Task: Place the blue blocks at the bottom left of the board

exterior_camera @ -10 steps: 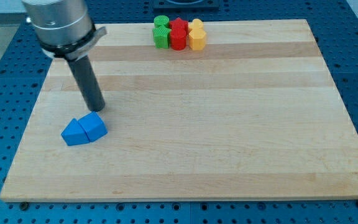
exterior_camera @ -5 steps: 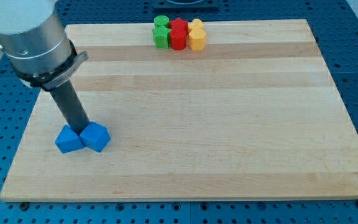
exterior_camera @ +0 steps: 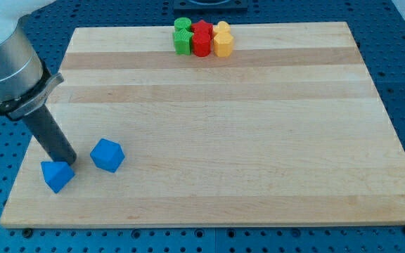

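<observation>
My tip (exterior_camera: 67, 163) against blue block (exterior_camera: 57, 175)

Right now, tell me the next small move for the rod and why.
Probably lift off the left blue block and come round to the view's right of the right blue block, then nudge that one toward the bottom left. My tip sits at the left block's upper right edge, and that block is already near the board corner, while the other lies apart, farther right.
</observation>
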